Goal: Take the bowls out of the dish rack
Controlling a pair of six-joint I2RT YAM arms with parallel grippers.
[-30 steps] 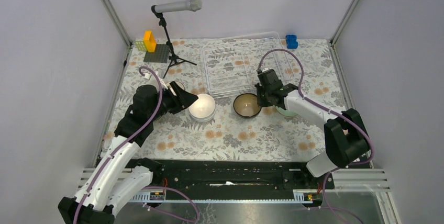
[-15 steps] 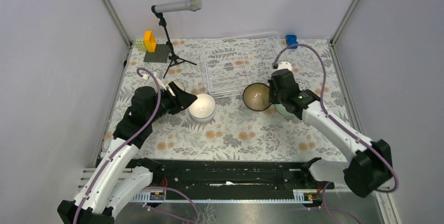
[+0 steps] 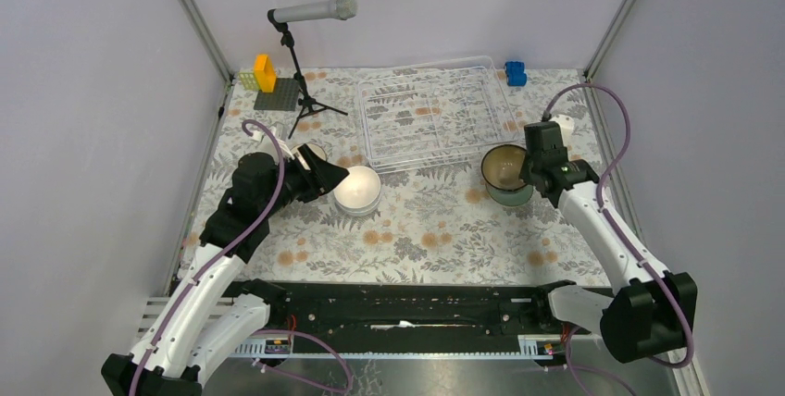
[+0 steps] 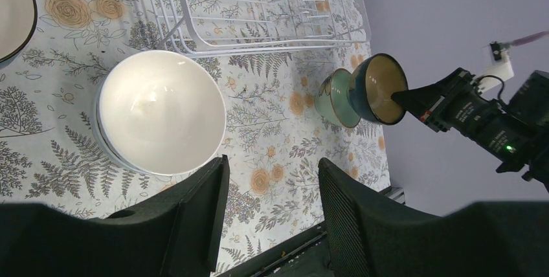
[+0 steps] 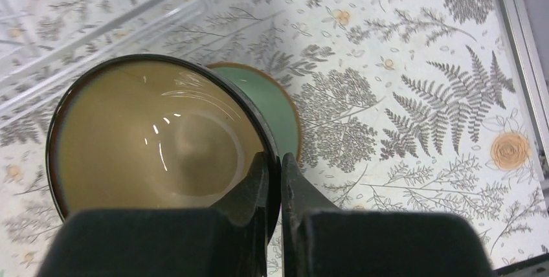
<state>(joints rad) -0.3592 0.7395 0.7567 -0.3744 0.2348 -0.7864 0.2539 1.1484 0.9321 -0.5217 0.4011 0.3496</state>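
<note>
Clamps right claw [image 5: 280,160] on rim of dark bowl [image 5: 155,141], tilted above mint bowl [image 5: 280,110] just off near-right corner of rack [image 3: 435,114], probably to nest it there. Hangs left claw [image 4: 272,167] released beside white bowls [image 4: 162,112] off rack's near-left corner, apparently done stacking

walls [image 3: 83,91]: plain pale grey, three sides | posts [image 3: 197,21]: metal, at back corners | tablecloth [image 3: 417,239]: grey-orange floral | light: soft, even
</note>
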